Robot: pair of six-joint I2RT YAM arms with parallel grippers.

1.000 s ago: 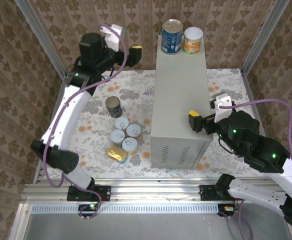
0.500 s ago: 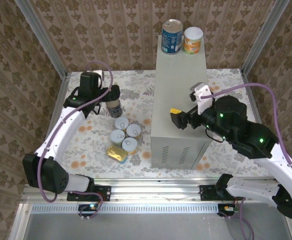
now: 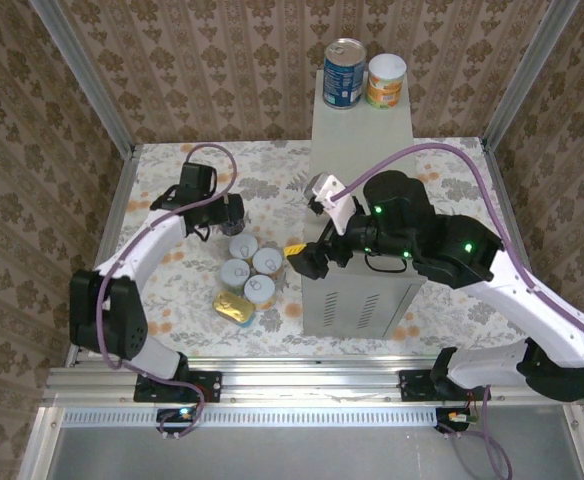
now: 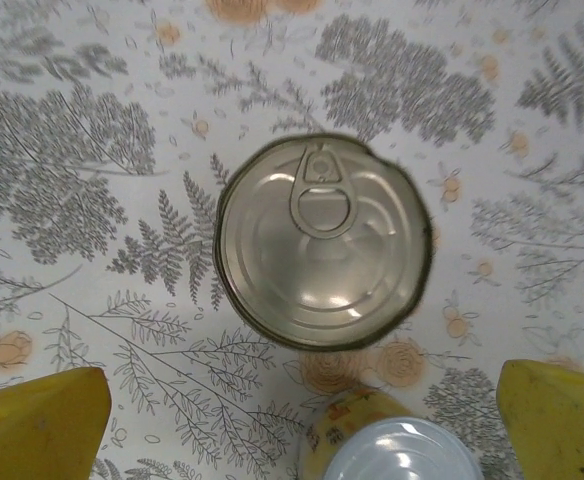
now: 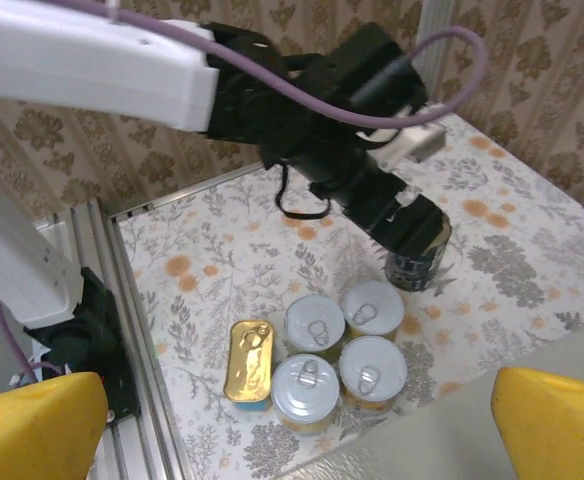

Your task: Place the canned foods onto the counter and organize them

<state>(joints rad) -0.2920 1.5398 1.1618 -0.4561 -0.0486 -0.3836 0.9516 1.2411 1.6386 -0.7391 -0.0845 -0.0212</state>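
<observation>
On the counter (image 3: 360, 170) a blue-labelled can (image 3: 344, 72) and a yellow can (image 3: 386, 80) stand at the back edge. On the floral floor left of it sit several white-lidded cans (image 3: 251, 268), a flat gold-topped tin (image 3: 233, 306) and a dark, silver-topped can (image 3: 229, 214). My left gripper (image 3: 226, 207) hangs open directly over that can (image 4: 322, 240), its yellow fingertips (image 4: 37, 420) wide apart. My right gripper (image 3: 303, 257) is open above the counter's left edge, looking down on the cluster (image 5: 340, 345) and the flat tin (image 5: 247, 360).
Patterned walls and aluminium posts close in the floor on three sides. A metal rail (image 3: 302, 380) runs along the near edge. The counter's vented front (image 3: 357, 300) faces the arm bases. The left arm (image 5: 92, 50) crosses the right wrist view.
My left gripper came down from the back wall onto the dark can. My right arm swung left across the counter to its left edge, above the cans.
</observation>
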